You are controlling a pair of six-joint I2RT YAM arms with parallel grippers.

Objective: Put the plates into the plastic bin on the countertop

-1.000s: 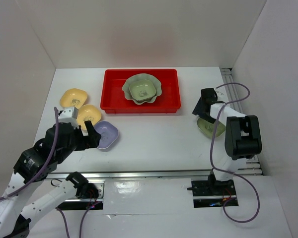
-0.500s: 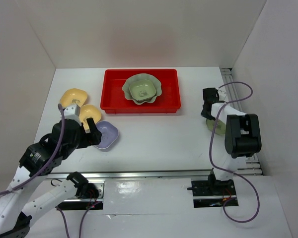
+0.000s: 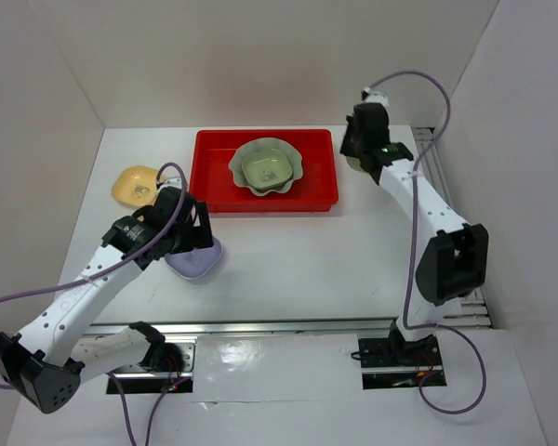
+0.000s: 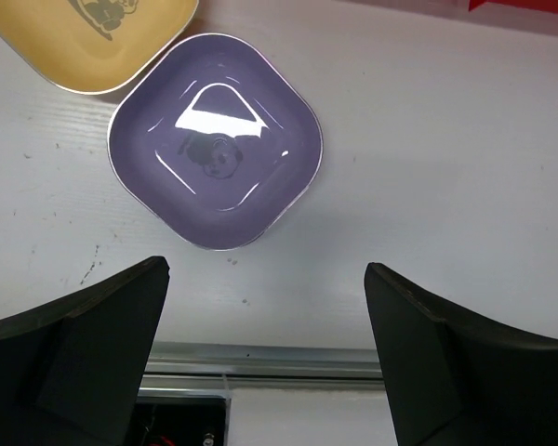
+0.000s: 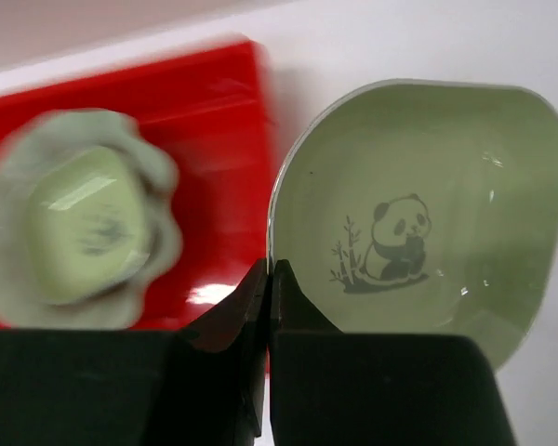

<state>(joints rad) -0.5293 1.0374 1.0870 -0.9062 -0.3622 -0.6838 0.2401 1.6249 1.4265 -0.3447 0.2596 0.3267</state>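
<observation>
Now the right gripper [image 5: 268, 276] pinches an olive green dish [image 5: 418, 214] by its rim. The left gripper [image 4: 265, 271] stands wide above the lavender dish [image 4: 216, 139].

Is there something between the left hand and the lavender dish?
Nothing visible. The open left hand hangs above bare countertop, with the lavender dish just ahead of its fingers. A yellow dish lies only beside the dish's far corner.
</observation>
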